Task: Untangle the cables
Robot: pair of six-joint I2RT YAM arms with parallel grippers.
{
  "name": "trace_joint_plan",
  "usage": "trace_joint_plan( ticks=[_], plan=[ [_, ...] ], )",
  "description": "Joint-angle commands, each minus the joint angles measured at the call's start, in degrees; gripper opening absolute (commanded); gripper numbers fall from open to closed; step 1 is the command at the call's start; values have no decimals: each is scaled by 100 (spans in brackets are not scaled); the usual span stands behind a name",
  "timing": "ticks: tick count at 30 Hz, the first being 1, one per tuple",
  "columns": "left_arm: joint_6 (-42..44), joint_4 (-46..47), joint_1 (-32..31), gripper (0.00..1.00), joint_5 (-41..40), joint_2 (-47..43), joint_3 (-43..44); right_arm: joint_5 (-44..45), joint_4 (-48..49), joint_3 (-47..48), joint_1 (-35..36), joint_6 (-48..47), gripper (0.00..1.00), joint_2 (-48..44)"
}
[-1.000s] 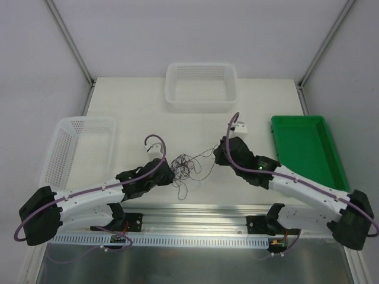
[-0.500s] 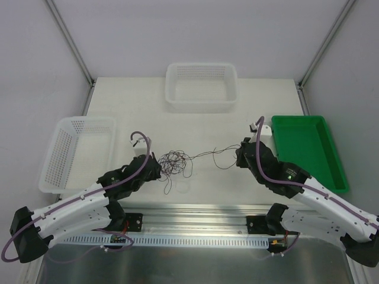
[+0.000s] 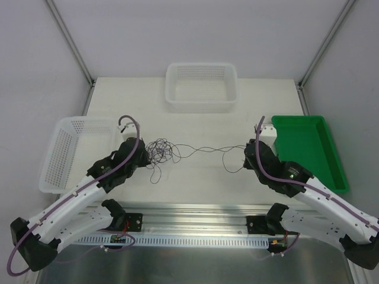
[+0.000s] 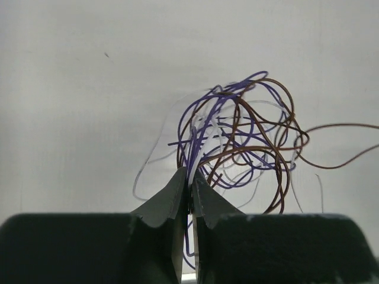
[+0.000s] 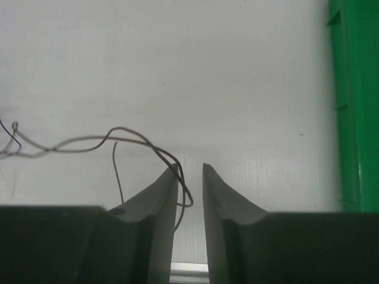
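The cables [image 3: 161,151] are a small tangle of thin brown, purple and white wires on the white table, left of centre. My left gripper [image 3: 144,155] is shut on purple and white strands at the tangle's near edge; the left wrist view shows the jaws [image 4: 190,177] pinched together under the tangle [image 4: 237,133]. One brown wire [image 3: 204,148] runs right from the tangle to my right gripper [image 3: 247,156]. In the right wrist view the right gripper [image 5: 190,171] stands slightly open, and the wire [image 5: 118,135] loops over its left fingertip [image 5: 172,177] without being pinched.
A white basket [image 3: 201,86] stands at the back centre and another white basket [image 3: 74,152] at the left, close to my left arm. A green tray [image 3: 308,151] lies at the right, next to my right arm, and shows in the right wrist view [image 5: 355,100].
My left gripper has moved left and back, dragging the tangle with it. My right gripper has moved right. The brown wire now stretches out between them.
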Motion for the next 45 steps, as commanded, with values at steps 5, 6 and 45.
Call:
trace_joint_plan(
  ticks=[5,6,45],
  plan=[
    [107,556,-147,3,1610,521,-438,-1046,226,229,7,-336,53,777],
    [80,584,-165,3,1671,513,-499,-1179,314,238,24,-398,57,829],
    [-43,935,-253,1,1989,73,-1379,-5381,3392,1398,174,-1972,1,4620]
  ],
)
